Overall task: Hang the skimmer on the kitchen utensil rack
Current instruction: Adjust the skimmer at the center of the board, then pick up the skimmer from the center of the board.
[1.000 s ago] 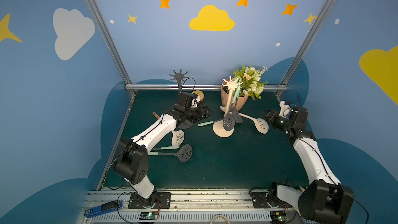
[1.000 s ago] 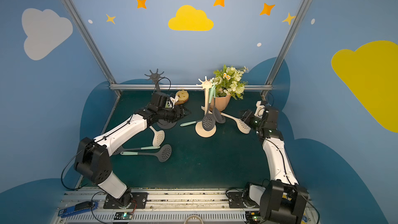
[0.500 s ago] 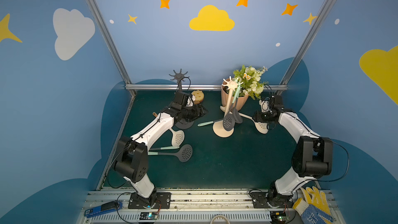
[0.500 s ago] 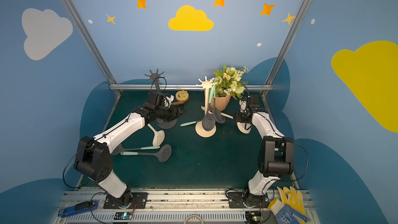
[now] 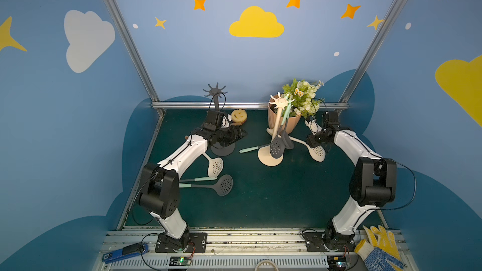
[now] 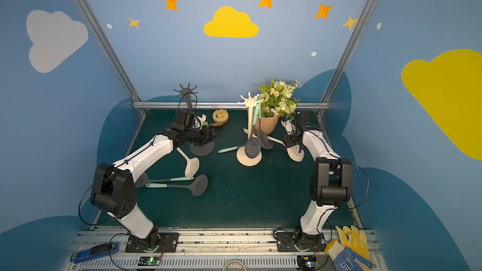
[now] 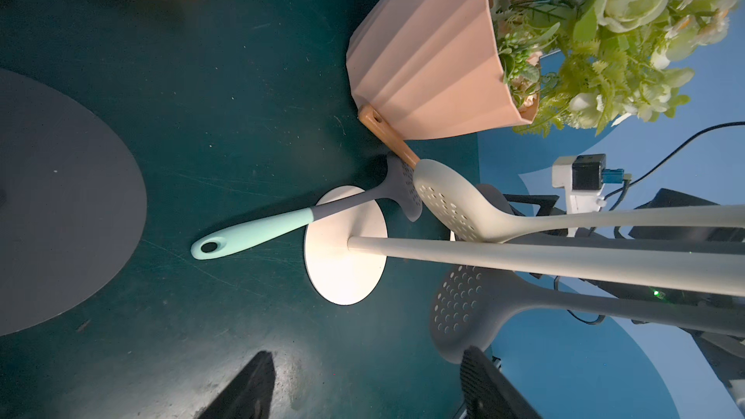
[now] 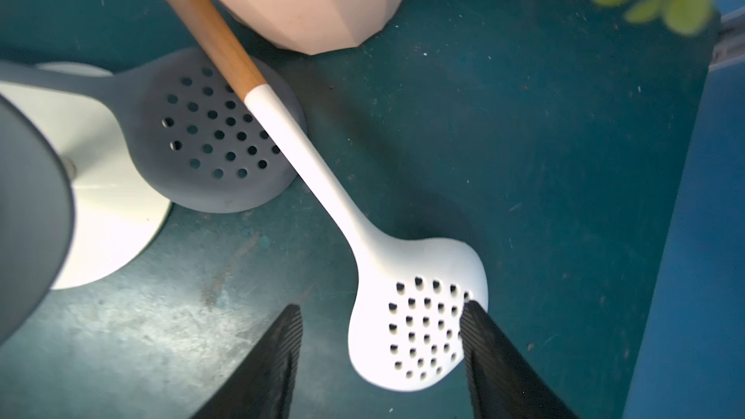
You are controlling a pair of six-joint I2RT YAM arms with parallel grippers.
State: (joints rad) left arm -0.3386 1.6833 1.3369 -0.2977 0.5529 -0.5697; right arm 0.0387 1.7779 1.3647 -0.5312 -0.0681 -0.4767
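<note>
A white skimmer (image 8: 318, 179) with a wooden handle lies on the green mat, also seen in both top views (image 5: 317, 152) (image 6: 296, 152). Its handle crosses a grey skimmer head (image 8: 209, 135) and runs to the pink pot. My right gripper (image 8: 381, 308) (image 5: 314, 140) hovers low over it, open, with the perforated head between the fingers and close to one of them. The cream utensil rack (image 5: 270, 159) (image 6: 247, 159) (image 7: 342, 247) stands mid-mat with three skimmers hanging on it. My left gripper (image 7: 367, 352) (image 5: 241, 134) is open and empty, facing that rack from beside a dark rack's base.
A dark grey rack (image 5: 223, 149) stands at the back left with a smiley sponge (image 5: 238, 116) behind it. The pink flower pot (image 5: 284, 123) sits behind the cream rack. A cream skimmer (image 5: 215, 166) and a grey one (image 5: 224, 185) lie front left. Gloves (image 5: 378, 248) rest on the front rail.
My right arm has swung in from the right side and come down over the white skimmer, jaws slightly wider. The left arm has barely moved. Gloves now lie on the front rail.
</note>
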